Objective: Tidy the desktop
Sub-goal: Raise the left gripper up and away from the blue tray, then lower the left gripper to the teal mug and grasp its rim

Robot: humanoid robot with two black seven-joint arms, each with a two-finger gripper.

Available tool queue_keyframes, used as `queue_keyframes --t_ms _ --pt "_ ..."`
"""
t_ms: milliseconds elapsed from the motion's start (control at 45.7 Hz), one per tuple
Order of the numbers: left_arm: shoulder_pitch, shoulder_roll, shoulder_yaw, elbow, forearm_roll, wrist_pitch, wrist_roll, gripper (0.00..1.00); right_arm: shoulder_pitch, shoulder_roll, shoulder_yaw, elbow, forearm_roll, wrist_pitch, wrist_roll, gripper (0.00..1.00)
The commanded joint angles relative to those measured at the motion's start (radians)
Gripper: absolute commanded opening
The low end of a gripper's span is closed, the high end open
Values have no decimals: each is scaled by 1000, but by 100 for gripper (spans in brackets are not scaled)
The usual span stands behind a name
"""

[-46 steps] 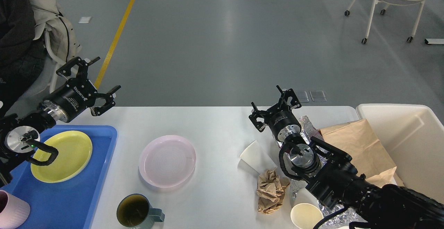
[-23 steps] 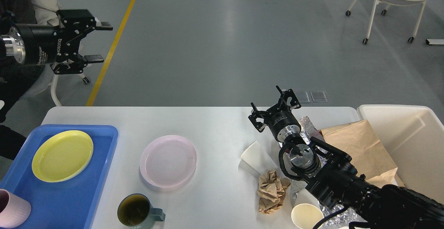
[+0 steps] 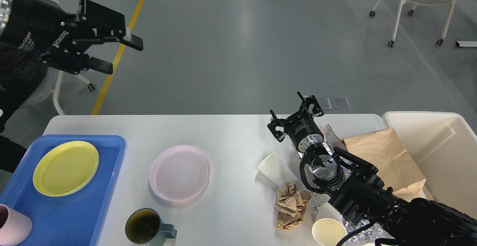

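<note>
The white desktop (image 3: 231, 134) spans the lower half of the view. On it lie a pink plate (image 3: 179, 173), a grey-green mug (image 3: 146, 226) of dark liquid, a tipped white paper cup (image 3: 275, 168), a crumpled brown paper ball (image 3: 291, 205), foil (image 3: 331, 134) and a second tipped paper cup (image 3: 328, 232). My left gripper (image 3: 121, 54) hangs open and empty, high above the table's far left corner. Near the far edge my right gripper (image 3: 296, 115) stands open beside the foil, holding nothing.
A blue tray (image 3: 74, 216) at the left carries a yellow plate (image 3: 65, 167) and a pink cup (image 3: 13, 225). A cream-white bin (image 3: 443, 153) stands at the right with a brown paper bag (image 3: 387, 160) leaning on it. Chairs stand beyond the table.
My left arm has swung up from over the tray, off the table, then shifted right, its gripper staying open. The right arm has held still.
</note>
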Motion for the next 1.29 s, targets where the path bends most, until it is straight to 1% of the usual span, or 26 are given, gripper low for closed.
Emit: queue_keyframes --t_ms 0,44,88,131,263,328,372,416,504,613,744,788,898,985,1073,1270 --pt "-8 -58 -10 -74 8 47 15 98 0 0 0 0 0 0 0 100" --pt "-5 -72 -18 -79 8 59 24 98 0 0 0 0 0 0 0 100" --pt "16 -84 -23 -79 8 87 45 98 0 0 0 0 0 0 0 100" --pt "45 -86 -24 -80 9 108 53 98 0 0 0 0 0 0 0 100" --pt "162 -106 -30 -100 14 182 59 98 0 0 0 0 0 0 0 100" --pt "225 -117 -30 -126 38 251 61 98 0 0 0 0 0 0 0 100" --pt "269 -118 -32 -140 51 294 76 98 0 0 0 0 0 0 0 100" --pt "306 -118 -35 -151 52 332 102 98 0 0 0 0 0 0 0 100" --pt "369 -109 -63 -163 52 389 143 98 0 0 0 0 0 0 0 100" --pt "441 -109 -70 -165 58 454 157 97 0 0 0 0 0 0 0 100" --pt "562 -95 -70 -160 100 570 191 96 0 0 0 0 0 0 0 100" --pt "600 -89 -70 -159 110 595 197 96 0 0 0 0 0 0 0 100" --pt "636 -88 -70 -154 114 621 199 93 0 0 0 0 0 0 0 100" --pt "671 -88 -66 -148 114 664 199 93 0 0 0 0 0 0 0 100" --pt "720 -88 -70 -145 115 698 200 89 0 0 0 0 0 0 0 100" --pt "731 -81 -50 -136 133 716 199 86 0 0 0 0 0 0 0 100"
